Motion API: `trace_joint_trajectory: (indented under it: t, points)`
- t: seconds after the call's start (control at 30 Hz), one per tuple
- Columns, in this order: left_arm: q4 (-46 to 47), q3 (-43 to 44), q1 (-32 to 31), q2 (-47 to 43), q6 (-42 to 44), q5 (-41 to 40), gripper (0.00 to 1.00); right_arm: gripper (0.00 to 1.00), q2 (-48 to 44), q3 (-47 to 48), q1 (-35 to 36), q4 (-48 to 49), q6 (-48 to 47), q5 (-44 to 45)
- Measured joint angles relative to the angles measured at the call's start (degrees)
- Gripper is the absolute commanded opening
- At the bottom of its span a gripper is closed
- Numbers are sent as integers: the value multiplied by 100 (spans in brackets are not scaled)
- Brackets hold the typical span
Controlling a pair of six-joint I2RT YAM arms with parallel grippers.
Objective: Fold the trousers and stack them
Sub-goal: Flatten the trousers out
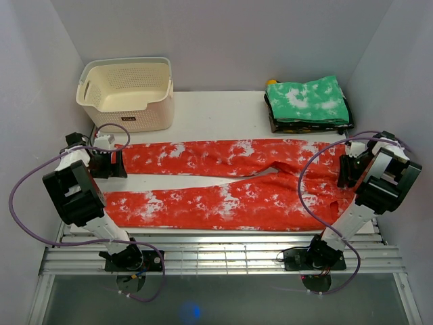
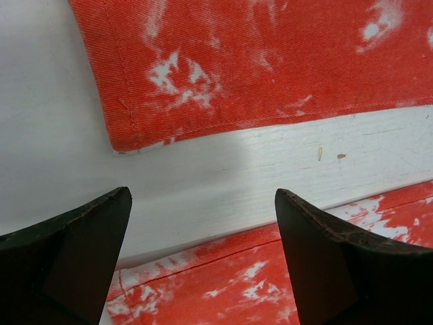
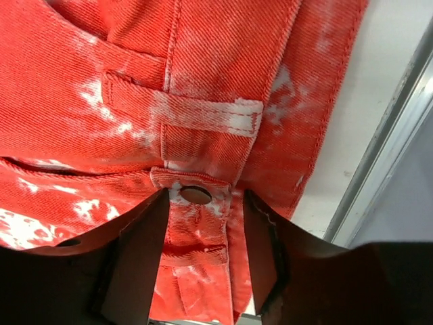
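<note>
Partly hidden by right fingers (image 3: pixel 135 271): waistband (image 3: pixel 203 115) of trousers (image 1: pixel 223 203).

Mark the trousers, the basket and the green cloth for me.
trousers (image 1: pixel 223 200): top view, middle of the near leg.
basket (image 1: pixel 135 116): top view, front wall.
green cloth (image 1: pixel 308 100): top view, middle of the top fold.

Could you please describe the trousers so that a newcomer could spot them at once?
On the white table, across its middle, lie long red-orange cloth trousers with white blotches, spread flat, legs pointing left. Unlike the folded green blotched cloth at the far right corner, they are red-orange and unfolded.
</note>
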Motion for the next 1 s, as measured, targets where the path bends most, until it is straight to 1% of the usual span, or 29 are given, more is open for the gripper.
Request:
trace_joint_trajectory:
  t: [0.03, 0.07, 0.17, 0.4, 0.53, 0.77, 0.87, 1.0]
  points:
    - [13, -2, 0, 0, -2, 2, 98, 48, 11, 7, -2, -4, -24, -24]
    - [22, -2, 0, 0, -7, 7, 98, 30, 24, 15, -2, -11, -31, -42]
    - [50, -2, 0, 0, -24, 13, 98, 8, 109, 96, -4, -85, -46, -66]
    - [68, -2, 0, 0, -37, 11, 98, 8, 164, 251, -74, -260, -42, -166]
    - [76, -2, 0, 0, -39, 11, 98, 8, 94, 490, -83, -557, -46, -254]
    - [76, -2, 0, 0, -37, -7, 98, 8, -619, 723, -76, -859, -107, -157]
    - [76, -2, 0, 0, -37, -50, 98, 8, -743, 568, -90, -643, -205, 61]
    - [76, -2, 0, -13, -31, -94, 97, 8, -623, -173, -140, 72, -348, 498]
